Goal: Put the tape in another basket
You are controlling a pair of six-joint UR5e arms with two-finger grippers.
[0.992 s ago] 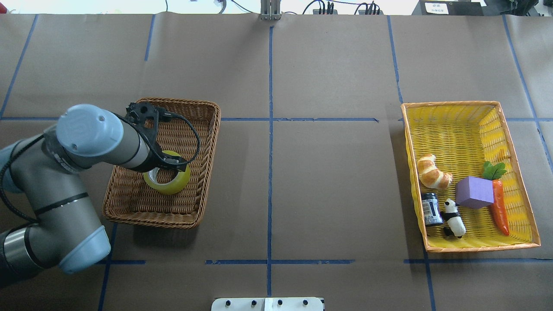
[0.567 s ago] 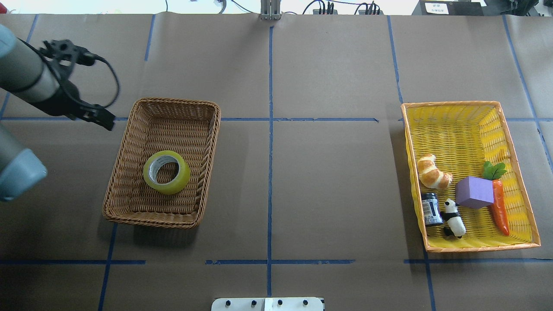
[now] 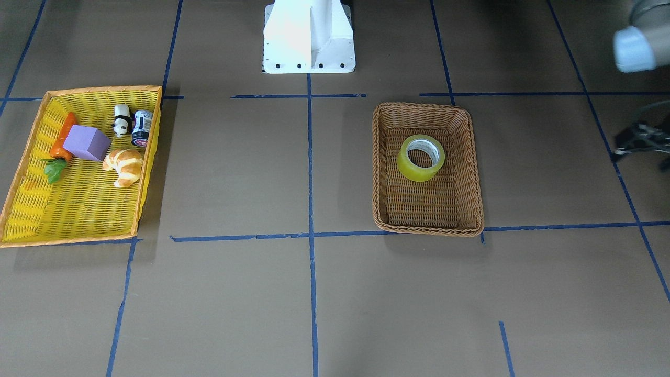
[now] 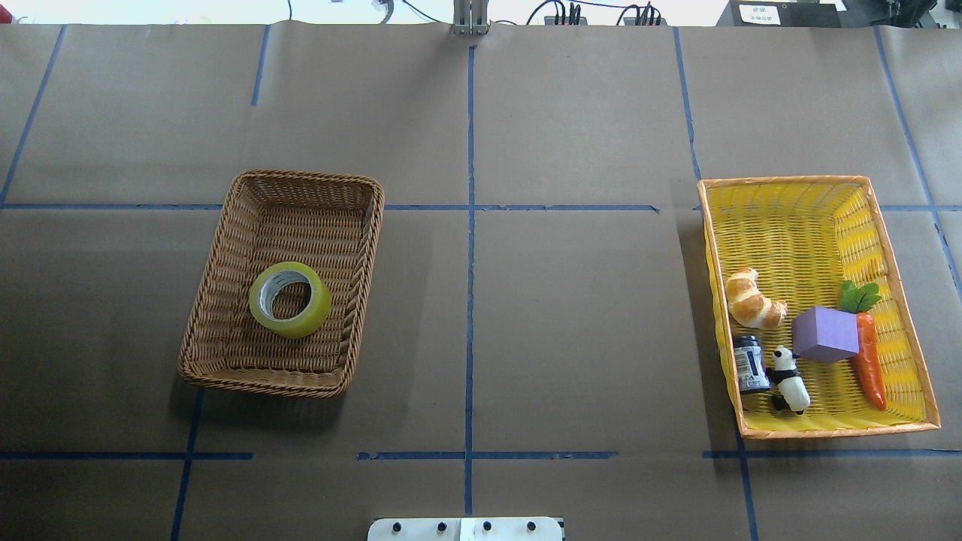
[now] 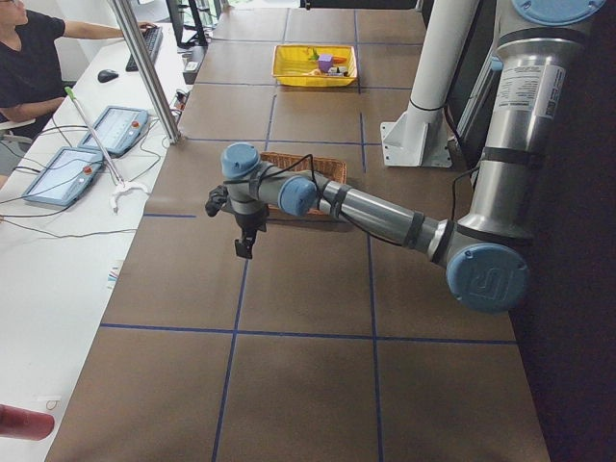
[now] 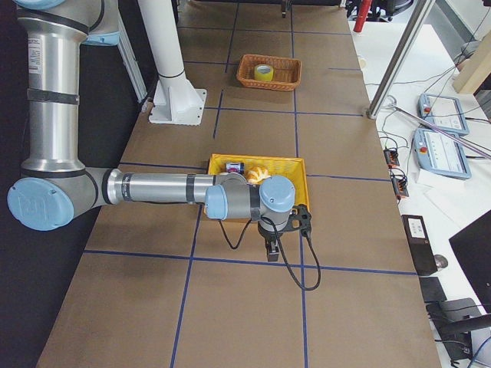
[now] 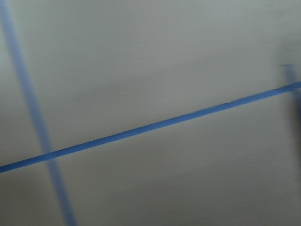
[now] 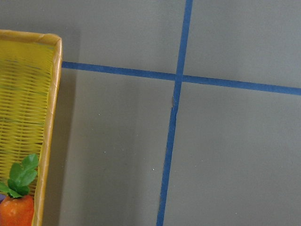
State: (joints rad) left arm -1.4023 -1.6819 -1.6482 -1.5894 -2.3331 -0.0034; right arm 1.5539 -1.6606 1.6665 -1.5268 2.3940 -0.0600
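The yellow tape roll [image 4: 289, 299] lies flat inside the brown wicker basket [image 4: 370, 248], toward its near end; it also shows in the front-facing view [image 3: 420, 157]. No gripper touches it. My left gripper [image 5: 244, 246] hangs over bare table beyond the basket's left side, out of the overhead view; the black gripper and a pale blue and grey part of that arm show at the front-facing view's right edge. My right gripper [image 6: 271, 251] hangs over the table just outside the yellow basket [image 6: 257, 162]. Both grippers are open.
The shallow yellow basket [image 4: 789, 225] at the right holds a croissant [image 4: 754, 299], a purple block [image 4: 825, 334], a carrot [image 4: 870, 364], a panda figure [image 4: 789, 378] and a small dark can [image 4: 750, 363]. Blue tape lines cross the brown paper. The robot's white base [image 3: 310, 36] stands at the middle of the table's near edge.
My left gripper was at the tape inside the brown basket; it has drawn away to the left and left the overhead view. The tape lies where it was.
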